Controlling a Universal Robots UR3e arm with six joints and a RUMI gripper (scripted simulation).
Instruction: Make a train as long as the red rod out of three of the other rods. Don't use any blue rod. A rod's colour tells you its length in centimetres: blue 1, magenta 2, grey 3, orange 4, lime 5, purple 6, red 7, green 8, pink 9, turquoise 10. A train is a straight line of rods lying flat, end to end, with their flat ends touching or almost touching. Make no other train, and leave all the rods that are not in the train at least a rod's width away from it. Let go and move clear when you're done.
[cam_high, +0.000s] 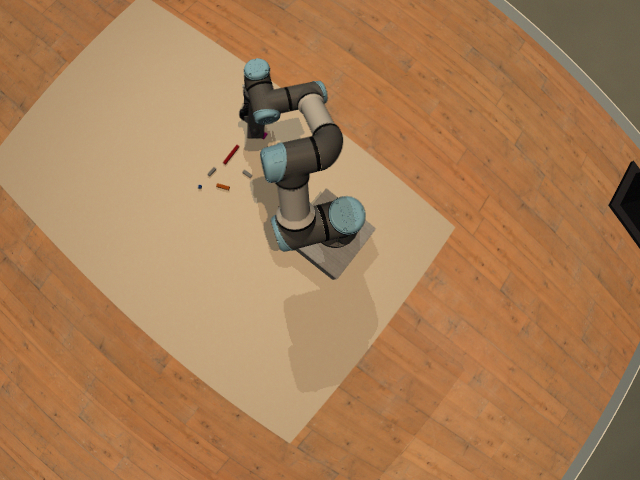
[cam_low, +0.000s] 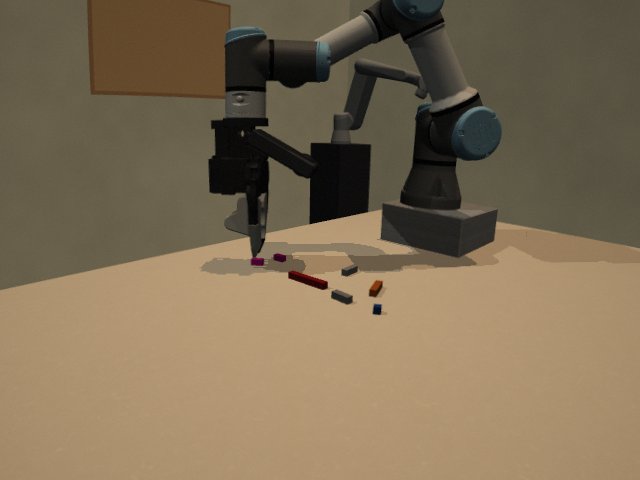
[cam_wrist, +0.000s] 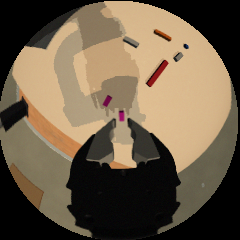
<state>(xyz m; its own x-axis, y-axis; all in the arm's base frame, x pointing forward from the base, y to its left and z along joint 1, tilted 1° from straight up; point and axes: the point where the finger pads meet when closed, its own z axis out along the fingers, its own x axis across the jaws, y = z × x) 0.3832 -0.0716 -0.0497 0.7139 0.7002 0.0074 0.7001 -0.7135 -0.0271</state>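
Observation:
My gripper (cam_low: 255, 246) points straight down, its tips just above a magenta rod (cam_low: 257, 261) lying on the mat. In the wrist view the fingers stand a narrow gap apart, with this magenta rod (cam_wrist: 121, 116) at the gap between the tips and not clamped. A second magenta rod (cam_low: 279, 257) lies close beside it. The red rod (cam_low: 307, 279) lies further toward the middle. Beyond it lie two grey rods (cam_low: 349, 270) (cam_low: 341, 296), an orange rod (cam_low: 375, 287) and a blue rod (cam_low: 377, 308). All rods lie apart from one another.
The arm's base block (cam_low: 439, 227) stands at the back right of the mat. A dark box (cam_low: 339, 180) stands behind the mat's far edge. In the overhead view the rods cluster left of the arm, around the red rod (cam_high: 231, 154).

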